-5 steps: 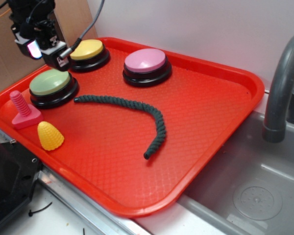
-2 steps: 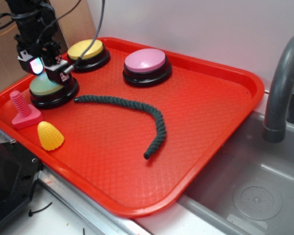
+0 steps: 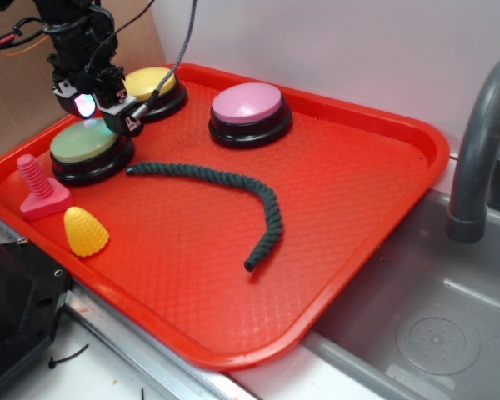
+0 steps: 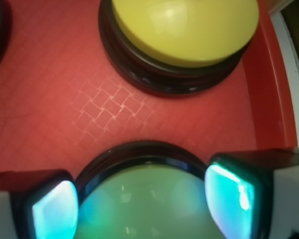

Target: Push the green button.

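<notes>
Toy kitchen: grey sink (image 3: 433, 333), faucet (image 3: 479, 158), red tray (image 3: 342, 217).

Pincer (image 3: 90, 112) above green button (image 3: 85, 142)

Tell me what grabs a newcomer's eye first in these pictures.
The bright red tray dominates, carrying three domed buttons along its far-left side: the green button, a yellow button and a pink button. The robot's hand hangs just above the green button, glowing cyan. A dark twisted rope curves across the tray's middle.
</notes>
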You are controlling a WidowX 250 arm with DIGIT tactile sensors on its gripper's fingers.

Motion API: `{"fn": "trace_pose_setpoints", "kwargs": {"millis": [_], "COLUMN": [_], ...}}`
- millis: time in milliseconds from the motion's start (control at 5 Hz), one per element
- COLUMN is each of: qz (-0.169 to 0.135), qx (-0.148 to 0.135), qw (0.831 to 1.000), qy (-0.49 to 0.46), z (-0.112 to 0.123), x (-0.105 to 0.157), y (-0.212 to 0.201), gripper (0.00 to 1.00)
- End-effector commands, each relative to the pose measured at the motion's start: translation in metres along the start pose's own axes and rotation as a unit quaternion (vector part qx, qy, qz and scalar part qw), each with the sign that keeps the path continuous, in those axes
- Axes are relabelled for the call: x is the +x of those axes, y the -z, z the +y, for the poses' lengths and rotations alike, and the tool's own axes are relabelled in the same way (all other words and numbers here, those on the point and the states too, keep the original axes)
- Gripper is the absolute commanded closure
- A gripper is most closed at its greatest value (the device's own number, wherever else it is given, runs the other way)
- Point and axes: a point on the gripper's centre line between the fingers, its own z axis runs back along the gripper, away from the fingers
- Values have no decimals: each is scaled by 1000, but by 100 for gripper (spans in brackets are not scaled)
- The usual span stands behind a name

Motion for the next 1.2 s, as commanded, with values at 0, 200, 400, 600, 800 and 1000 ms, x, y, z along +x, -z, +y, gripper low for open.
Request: {"fn": "trace_pose_setpoints", "kwargs": {"millis": [0,200,400,600,800,1000], "qz": [-2,-18,-21,-26,-35,-38], "qx": [-20,-16,-13,-17,-21,-21], "qw": [999,999,999,999,999,999], "qy": [-40,-39,-33,-33,-32,-30], "z": [4,5,4,6,8,8], "x": [10,13,13,11,10,10], "y": [-46,-61,-69,-80,-88,-96], "gripper": [0,0,0,0,0,0]}}
